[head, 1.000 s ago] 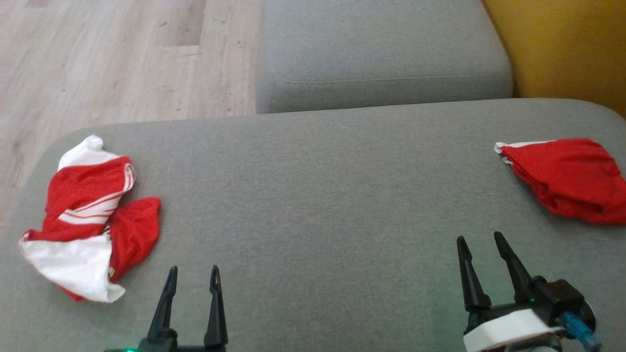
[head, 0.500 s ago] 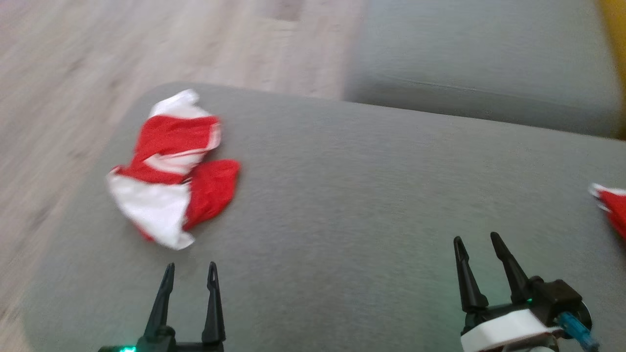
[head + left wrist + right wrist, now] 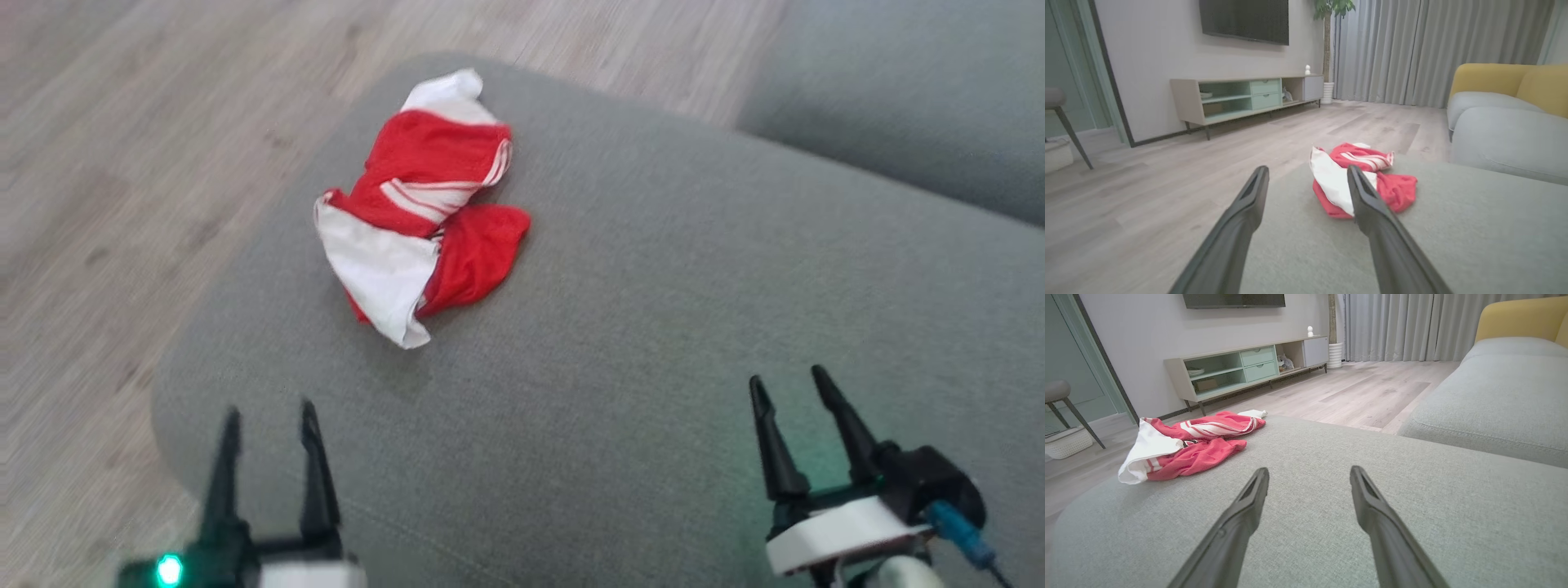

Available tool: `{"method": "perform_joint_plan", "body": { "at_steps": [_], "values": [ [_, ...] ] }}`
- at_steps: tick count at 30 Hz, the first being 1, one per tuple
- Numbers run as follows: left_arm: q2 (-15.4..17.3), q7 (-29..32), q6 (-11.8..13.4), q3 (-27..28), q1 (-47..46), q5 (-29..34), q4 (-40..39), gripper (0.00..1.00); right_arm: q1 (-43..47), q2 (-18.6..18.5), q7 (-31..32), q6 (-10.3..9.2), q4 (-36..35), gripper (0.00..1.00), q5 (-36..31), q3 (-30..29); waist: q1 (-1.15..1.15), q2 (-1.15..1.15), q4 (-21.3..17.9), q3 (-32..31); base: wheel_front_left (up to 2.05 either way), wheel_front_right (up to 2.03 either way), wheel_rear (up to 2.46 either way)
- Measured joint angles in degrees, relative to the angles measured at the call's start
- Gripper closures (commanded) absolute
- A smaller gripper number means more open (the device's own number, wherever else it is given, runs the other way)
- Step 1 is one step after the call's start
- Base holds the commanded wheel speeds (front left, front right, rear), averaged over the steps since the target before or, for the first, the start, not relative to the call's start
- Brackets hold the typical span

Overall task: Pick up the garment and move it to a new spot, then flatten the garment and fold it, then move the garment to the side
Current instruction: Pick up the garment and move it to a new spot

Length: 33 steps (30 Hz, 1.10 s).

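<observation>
Grey cushion (image 3: 653, 327), crumpled red-and-white garment (image 3: 424, 220) well ahead of both parted jaws

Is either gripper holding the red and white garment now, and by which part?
Nothing is held. The left gripper and right gripper are open and empty; the garment lies crumpled on the grey cushion, apart from both.

Lighting bright, even and diffuse throughout; no glare noted. Head view degraded by motion blur: floor (image 3: 98, 204) grain streaked, left tool (image 3: 270, 408) smeared, green lamp (image 3: 169, 569) glowing at its base. Garment (image 3: 424, 212) throws a faint, soft shadow on the cushion (image 3: 653, 327). Wrist views sharper; near fingers (image 3: 1241, 220) out of focus, verticals lean at the edges.
</observation>
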Motion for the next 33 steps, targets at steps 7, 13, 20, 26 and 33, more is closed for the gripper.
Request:
{"method": "perform_joint_plan", "body": {
  "at_steps": [7,13,20,26,33],
  "values": [
    [0.3,0.0,-2.0,3.3,-16.3,2.6,-1.2,0.00,-3.2,-6.0,0.0,0.00,-1.5,0.00,-1.5,-0.1,0.01,0.00,0.0,6.7,0.00,0.00,0.00],
    [2.5,1.3,-6.7,3.6,-37.2,2.4,16.7,0.00,-5.3,-13.0,0.0,0.00,-3.4,0.00,-1.6,-0.5,0.02,0.00,-1.2,14.2,0.00,0.00,0.00],
    [4.6,15.5,-12.7,6.2,-54.5,-3.6,40.1,0.00,-9.4,-16.3,0.0,0.00,-6.1,0.00,-1.6,-1.8,0.00,0.00,-5.1,20.7,0.00,0.00,0.00],
    [5.3,21.6,-15.8,7.9,-57.1,-8.6,53.6,0.00,-11.2,-16.4,-0.5,0.00,-8.2,0.00,-1.6,-2.5,-0.01,0.00,-9.3,24.3,0.00,0.00,0.00],
    [9.4,19.1,-16.8,8.0,-60.3,-9.1,59.4,1.00,-13.0,-14.8,-0.6,0.00,-9.1,0.00,-1.6,-2.1,-0.02,0.00,-14.1,26.7,0.00,0.00,0.00]
  ]
}}
